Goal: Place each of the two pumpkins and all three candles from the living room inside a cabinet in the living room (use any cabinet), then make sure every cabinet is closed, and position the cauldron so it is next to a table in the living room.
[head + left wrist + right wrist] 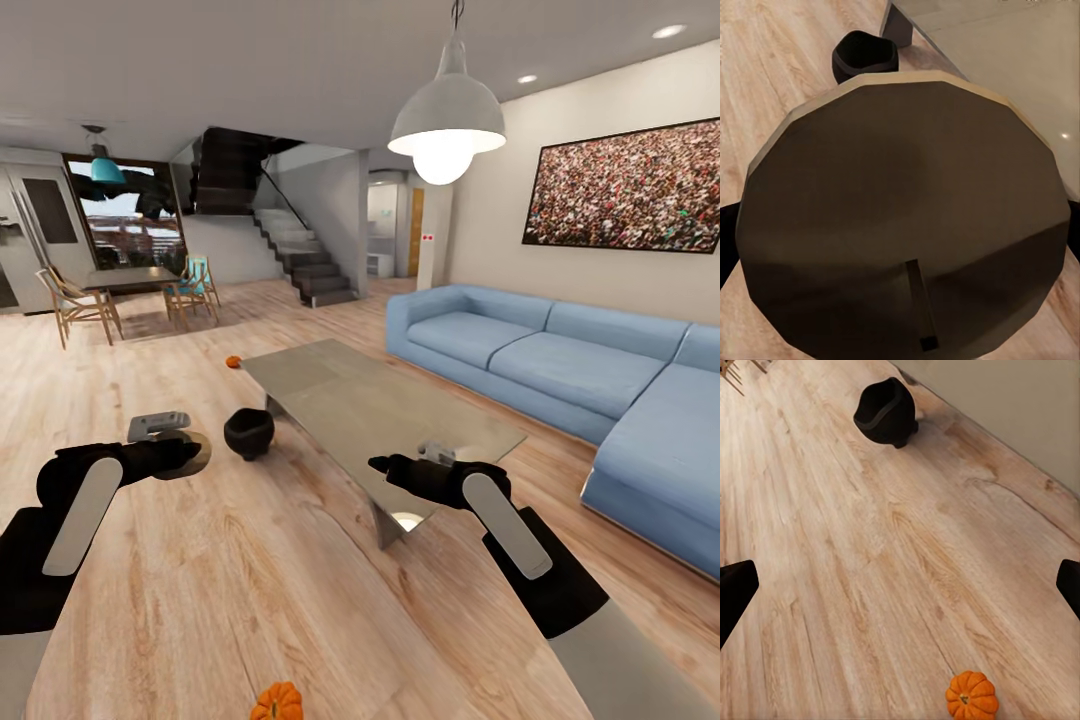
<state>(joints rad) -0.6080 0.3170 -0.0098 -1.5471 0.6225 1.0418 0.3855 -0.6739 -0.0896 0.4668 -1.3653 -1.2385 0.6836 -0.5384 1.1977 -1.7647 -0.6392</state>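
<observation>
The left tool is gripping a candle; the right tool is hanging open over the wooden floor. The cauldron is sitting close beside the glass bench, with one pumpkin near the robot and another beyond the bench's far corner. Turning away to look for a cabinet is risking a left-arm knock to the cauldron, pushing it away from the bench.

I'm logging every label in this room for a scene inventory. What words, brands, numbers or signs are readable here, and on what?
None can be read.
Small red mark on the white pillar by the far doorway: too small and blurred to read.
Wall picture above the sofa: speckled pattern, no lettering.
Pumpkin, black pot, glass table, object held in the left pincer: no markings.
</observation>
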